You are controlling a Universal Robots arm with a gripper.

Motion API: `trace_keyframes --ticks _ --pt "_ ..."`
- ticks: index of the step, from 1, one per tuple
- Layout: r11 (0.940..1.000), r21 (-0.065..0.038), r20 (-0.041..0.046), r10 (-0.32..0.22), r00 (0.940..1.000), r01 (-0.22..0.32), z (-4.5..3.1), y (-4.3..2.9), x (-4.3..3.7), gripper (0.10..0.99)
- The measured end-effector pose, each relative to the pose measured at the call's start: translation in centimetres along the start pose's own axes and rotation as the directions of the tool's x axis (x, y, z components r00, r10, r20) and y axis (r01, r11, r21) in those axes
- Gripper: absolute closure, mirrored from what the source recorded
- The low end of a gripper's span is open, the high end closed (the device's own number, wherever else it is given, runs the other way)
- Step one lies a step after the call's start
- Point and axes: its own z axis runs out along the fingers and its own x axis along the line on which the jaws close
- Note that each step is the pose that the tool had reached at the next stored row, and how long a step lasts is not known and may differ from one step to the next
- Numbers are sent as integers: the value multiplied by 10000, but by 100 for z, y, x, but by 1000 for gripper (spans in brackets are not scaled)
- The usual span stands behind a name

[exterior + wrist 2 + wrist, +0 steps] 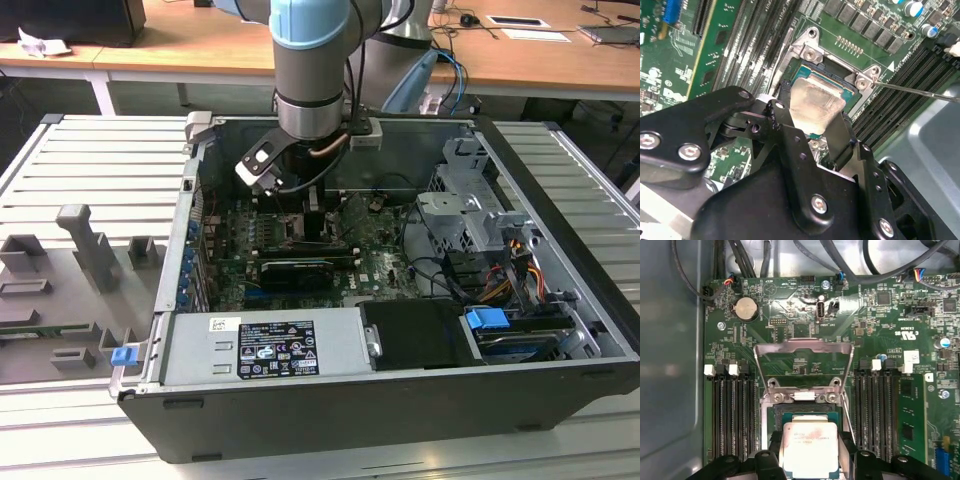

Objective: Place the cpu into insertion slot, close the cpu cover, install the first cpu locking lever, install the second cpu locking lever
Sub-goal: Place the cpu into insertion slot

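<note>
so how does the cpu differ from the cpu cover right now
The cpu is a solid plate; the cpu cover is an open frame. The cpu sits over the insertion slot, gripped by the gripper; the cpu cover stands swung open, untouched. Both are square, silvery metal.

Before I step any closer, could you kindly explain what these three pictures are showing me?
The exterior view looks from outside at a robot arm reaching into an open computer case on a ribbed grey table. Both wrist views come from cameras riding on the arm, looking at the green circuit board. Its black fingers appear to grip the cpu, a silver square chip, just over the insertion slot. The cpu cover is flipped open at the slot's edge.
</note>
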Motion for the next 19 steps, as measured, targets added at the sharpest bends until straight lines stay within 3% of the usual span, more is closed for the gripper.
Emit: trace_keyframes --ticks 9,14,16,19 --pt "10000 0 2 0 10000 0 71 4 22 561" --pt "10000 0 2 1 10000 -1 72 5 22 561" --pt "10000 -1 0 -1 10000 1 73 13 23 486" --pt "10000 0 6 1 10000 -1 52 18 25 486"
